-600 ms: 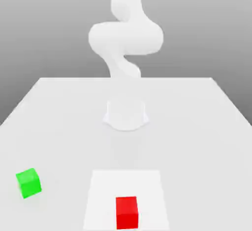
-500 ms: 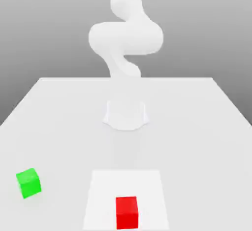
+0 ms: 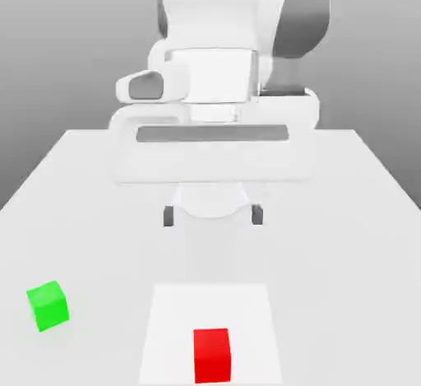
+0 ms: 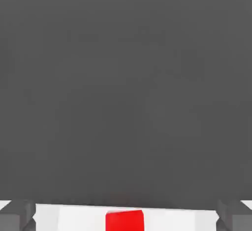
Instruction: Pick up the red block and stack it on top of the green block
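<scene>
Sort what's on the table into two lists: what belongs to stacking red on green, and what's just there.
Belongs to the job:
- red block, lying on the pale square patch
- green block, off toward the exterior view's left, apart from the red one
- gripper, open, holding nothing

Just there:
- pale square patch under the red block
- table

Open gap between gripper (image 3: pixel 213 216) fingers, spread wide, nothing between them. Bare table (image 3: pixel 345 236) below the gripper, down to red block (image 3: pixel 212 355). Red block alone on a paler square patch (image 3: pixel 164 335), clear on all visible sides. Green block (image 3: pixel 48 305) well apart toward the exterior view's left, free all round.
</scene>
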Controlling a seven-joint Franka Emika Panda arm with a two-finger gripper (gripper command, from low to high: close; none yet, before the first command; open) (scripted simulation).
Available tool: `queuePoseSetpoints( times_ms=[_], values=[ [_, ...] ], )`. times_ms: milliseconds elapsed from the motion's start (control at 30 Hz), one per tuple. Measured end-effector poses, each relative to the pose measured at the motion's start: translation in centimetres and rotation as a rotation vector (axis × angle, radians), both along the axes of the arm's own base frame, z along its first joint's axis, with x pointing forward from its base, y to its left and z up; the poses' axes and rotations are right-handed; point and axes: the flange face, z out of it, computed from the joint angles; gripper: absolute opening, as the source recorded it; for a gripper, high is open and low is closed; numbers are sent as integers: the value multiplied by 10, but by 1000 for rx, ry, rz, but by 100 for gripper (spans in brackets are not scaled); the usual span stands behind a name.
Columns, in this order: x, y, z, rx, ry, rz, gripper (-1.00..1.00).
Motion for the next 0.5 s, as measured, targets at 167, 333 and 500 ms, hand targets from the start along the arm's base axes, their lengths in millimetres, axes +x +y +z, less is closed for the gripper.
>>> queuePoseSetpoints(
  times_ms=[167, 333, 500],
  values=[
    [-13, 0, -96, -7, 145, 13, 0],
    [-21, 0, -170, -9, 197, 19, 0],
    [-22, 0, -191, -10, 199, 18, -100]
  ],
)
